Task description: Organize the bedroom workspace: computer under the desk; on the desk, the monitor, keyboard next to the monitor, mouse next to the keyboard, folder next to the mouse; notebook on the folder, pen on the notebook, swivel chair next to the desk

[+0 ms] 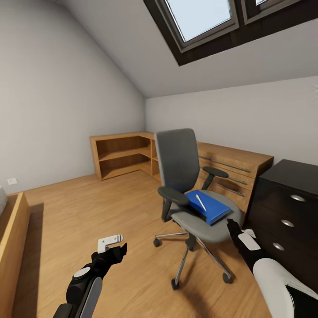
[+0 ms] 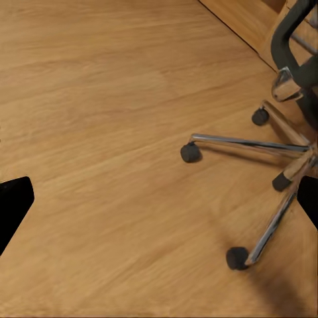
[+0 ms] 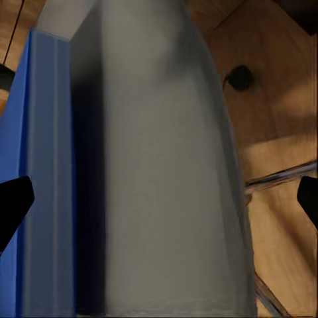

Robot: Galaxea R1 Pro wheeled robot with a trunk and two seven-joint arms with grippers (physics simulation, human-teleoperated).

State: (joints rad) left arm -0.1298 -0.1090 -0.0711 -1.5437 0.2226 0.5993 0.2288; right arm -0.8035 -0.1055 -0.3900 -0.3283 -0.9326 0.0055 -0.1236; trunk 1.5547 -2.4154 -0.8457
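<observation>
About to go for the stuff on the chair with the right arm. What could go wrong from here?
1. The pen lies loose on the blue folder; tilting the folder would likely roll it off.
2. The swivel chair sits on casters, so a push from the right gripper at the seat edge may roll or spin it away.
3. The black drawer unit stands close beside the right arm, leaving little room.

Black-jointed left arm with grey panels (white bracket at wrist); right arm white-shelled.

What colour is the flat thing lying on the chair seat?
Bright blue: the thin flat folder, clearest in the head view.
</observation>
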